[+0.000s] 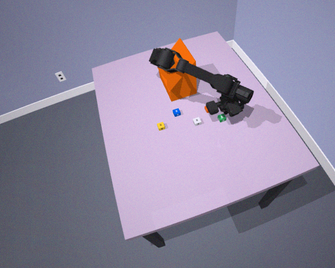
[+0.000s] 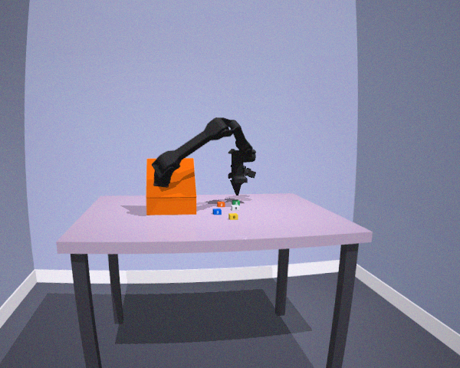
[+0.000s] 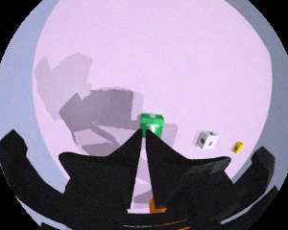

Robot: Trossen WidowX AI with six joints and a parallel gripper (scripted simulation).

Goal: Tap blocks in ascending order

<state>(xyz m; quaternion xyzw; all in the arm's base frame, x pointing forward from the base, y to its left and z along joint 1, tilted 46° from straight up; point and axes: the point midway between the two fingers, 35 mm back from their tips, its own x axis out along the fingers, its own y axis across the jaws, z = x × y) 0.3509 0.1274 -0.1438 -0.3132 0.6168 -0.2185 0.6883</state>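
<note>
Taking the orange box (image 2: 170, 185) as the landmark, and going from the front rim of the surface (image 2: 214, 241) backward in the exterior view: a broad bare stretch of the lilac top lies between that front rim and the blocks, and the blocks sit well away from every edge.

Nearest the front is the yellow block (image 2: 233, 216), well to the right of the box and forward of it. Just behind it and closer to the box lies the blue block (image 2: 216, 211). Next comes the white block (image 2: 234, 207), farther from the box than the blue one. Behind it, touching or almost touching in this view, is the green block (image 2: 235, 202); the top view shows a small gap between white (image 1: 196, 120) and green (image 1: 221, 117). The orange block (image 2: 221, 204) sits at about the same depth as the green block, nearer the box, half covered by the wrist in the top view (image 1: 206, 109).

The end effector (image 2: 236, 192) points straight down above the green block, tips off the surface. It is clenched almost fully, grasping nothing; in the wrist view the fingers meet in a narrow wedge at the green block (image 3: 152, 125).

Beyond the blocks, the arm's shadow spreads over open top toward the far rim.
</note>
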